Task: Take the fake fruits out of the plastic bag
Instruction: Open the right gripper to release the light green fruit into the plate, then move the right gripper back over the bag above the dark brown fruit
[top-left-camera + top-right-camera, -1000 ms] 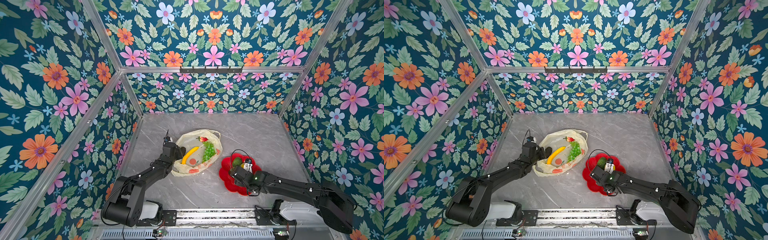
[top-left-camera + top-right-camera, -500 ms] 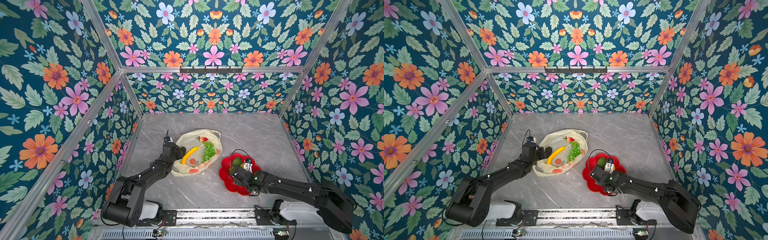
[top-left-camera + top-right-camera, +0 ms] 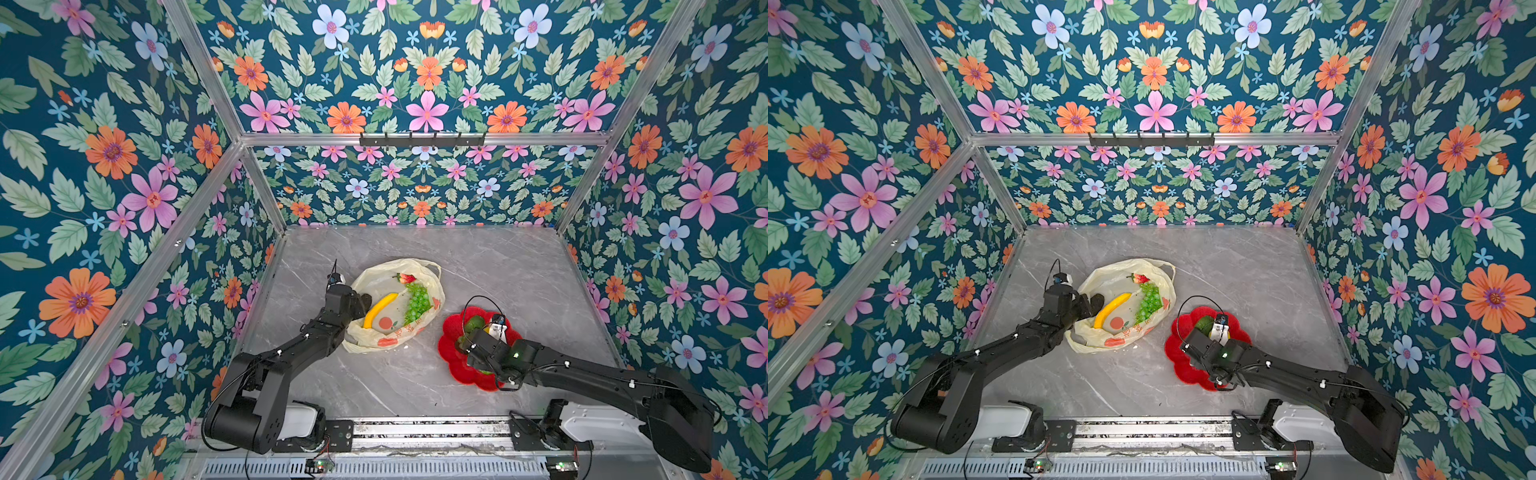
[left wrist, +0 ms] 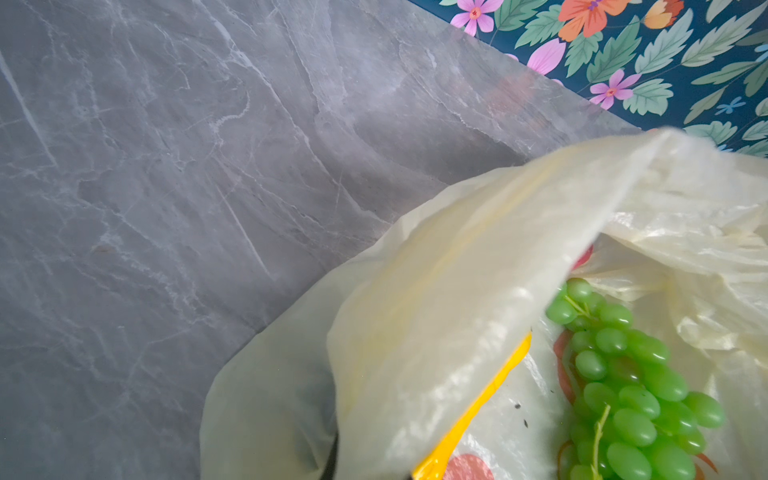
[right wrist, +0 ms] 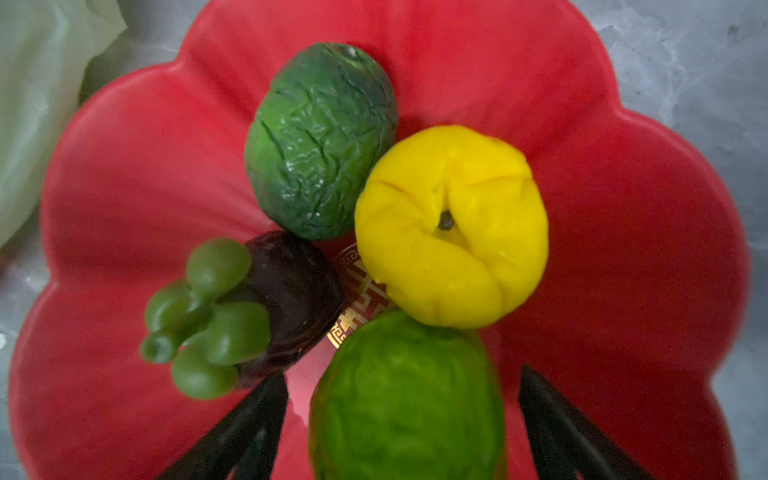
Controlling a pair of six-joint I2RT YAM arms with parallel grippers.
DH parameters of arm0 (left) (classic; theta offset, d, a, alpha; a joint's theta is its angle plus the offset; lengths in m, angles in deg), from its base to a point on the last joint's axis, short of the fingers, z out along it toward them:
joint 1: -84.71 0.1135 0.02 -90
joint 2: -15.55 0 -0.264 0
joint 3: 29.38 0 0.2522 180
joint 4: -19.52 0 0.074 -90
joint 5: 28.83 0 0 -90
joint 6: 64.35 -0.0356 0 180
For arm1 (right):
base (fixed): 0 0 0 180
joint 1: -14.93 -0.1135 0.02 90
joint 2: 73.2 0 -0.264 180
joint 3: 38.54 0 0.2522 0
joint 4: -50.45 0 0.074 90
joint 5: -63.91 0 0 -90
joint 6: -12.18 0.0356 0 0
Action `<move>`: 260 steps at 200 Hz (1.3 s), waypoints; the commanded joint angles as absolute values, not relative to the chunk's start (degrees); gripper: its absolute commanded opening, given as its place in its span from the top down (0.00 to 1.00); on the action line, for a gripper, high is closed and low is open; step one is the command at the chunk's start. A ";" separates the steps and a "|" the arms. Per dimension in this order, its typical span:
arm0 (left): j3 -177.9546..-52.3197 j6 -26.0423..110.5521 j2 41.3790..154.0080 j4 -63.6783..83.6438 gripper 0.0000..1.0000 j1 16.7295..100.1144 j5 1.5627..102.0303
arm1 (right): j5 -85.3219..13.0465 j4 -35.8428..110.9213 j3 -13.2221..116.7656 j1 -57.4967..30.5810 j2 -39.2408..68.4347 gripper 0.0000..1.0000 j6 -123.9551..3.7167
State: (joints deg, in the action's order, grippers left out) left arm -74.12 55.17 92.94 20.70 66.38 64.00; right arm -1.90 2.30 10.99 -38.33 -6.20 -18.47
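Right wrist view looks down on the red plate (image 5: pixel 623 249). The right gripper (image 5: pixel 403 374) hangs over it with fingers spread. The bumpy lime fruit (image 5: pixel 407 407) lies between them, with a sliver of gap on each side. A yellow citrus (image 5: pixel 453 224) touches the lime fruit. An avocado (image 5: pixel 320 141) leans on the citrus, and a dark fruit (image 5: pixel 291 299) with green sepals sits just beside. In both top views the plate rests on the grey table (image 3: pixel 498 266), right of the bag (image 3: pixel 374 282) and apart from it. The bag lies open with a banana (image 3: pixel 379 308), grapes (image 3: pixel 415 303) and a strawberry (image 3: pixel 405 277) inside. The left gripper (image 3: pixel 363 300) is at the bag's left rim, fingers together on the film. The left wrist view shows that film raised over the banana.
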 commanded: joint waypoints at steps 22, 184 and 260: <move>-75.22 54.13 94.02 21.41 1.00 66.09 61.96 | 5.37 -3.90 14.56 -38.24 -10.18 0.13 -22.44; -74.32 48.81 89.72 27.06 1.00 55.53 61.47 | -16.16 17.69 49.06 -34.90 21.05 0.21 -39.79; -68.24 54.87 81.87 28.06 1.00 61.19 68.89 | -26.73 23.97 59.03 -34.82 36.56 0.38 -37.35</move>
